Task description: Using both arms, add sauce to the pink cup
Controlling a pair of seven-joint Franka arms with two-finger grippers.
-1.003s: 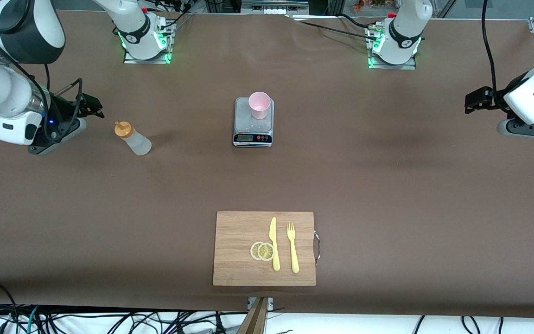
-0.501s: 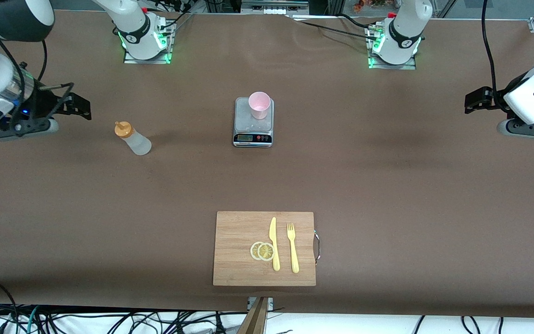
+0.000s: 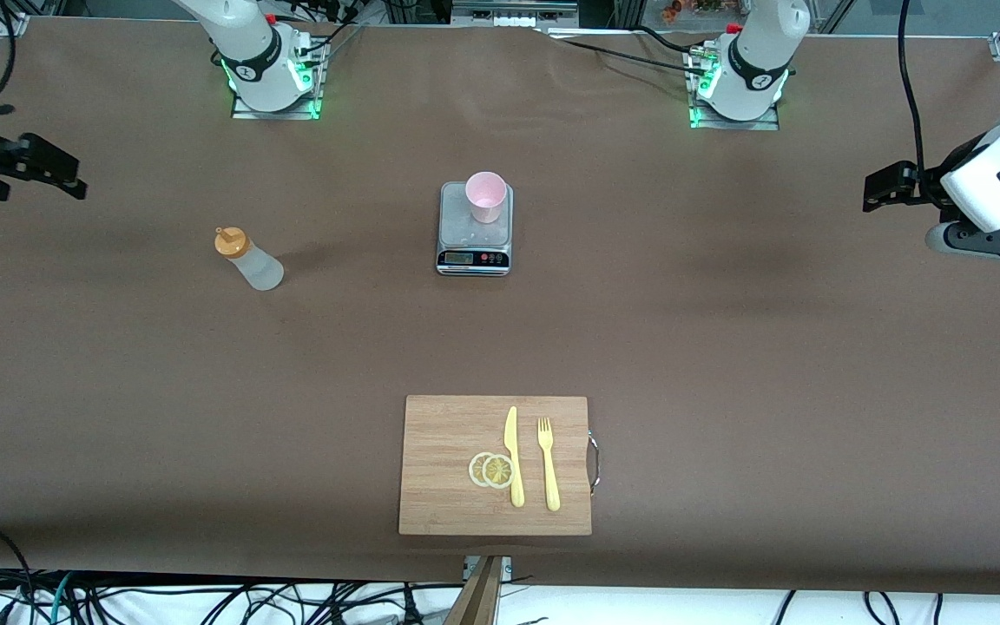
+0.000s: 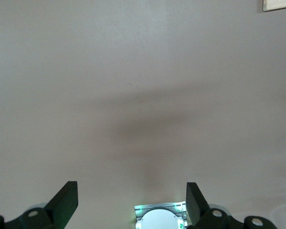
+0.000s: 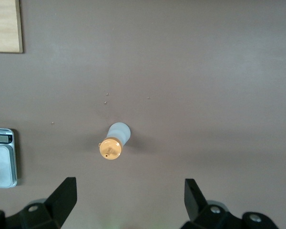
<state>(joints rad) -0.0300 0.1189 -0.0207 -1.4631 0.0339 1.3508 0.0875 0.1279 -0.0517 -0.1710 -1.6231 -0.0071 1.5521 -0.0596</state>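
Front view: right gripper (image 3: pixel 40 169) cut off | left gripper (image 3: pixel 886 187) partly shown

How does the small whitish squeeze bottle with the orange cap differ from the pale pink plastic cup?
The whitish squeeze bottle with the orange cap stands on the bare table; the pale pink plastic cup stands on a grey kitchen scale. The bottle is capped; the cup is open-topped. Both are upright and ungripped.

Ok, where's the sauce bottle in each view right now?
Front view: sauce bottle stands on the table, toward the right arm's end, level with the scale.
Right wrist view: bottle near centre, scale at the edge.
Left wrist view: not in it.
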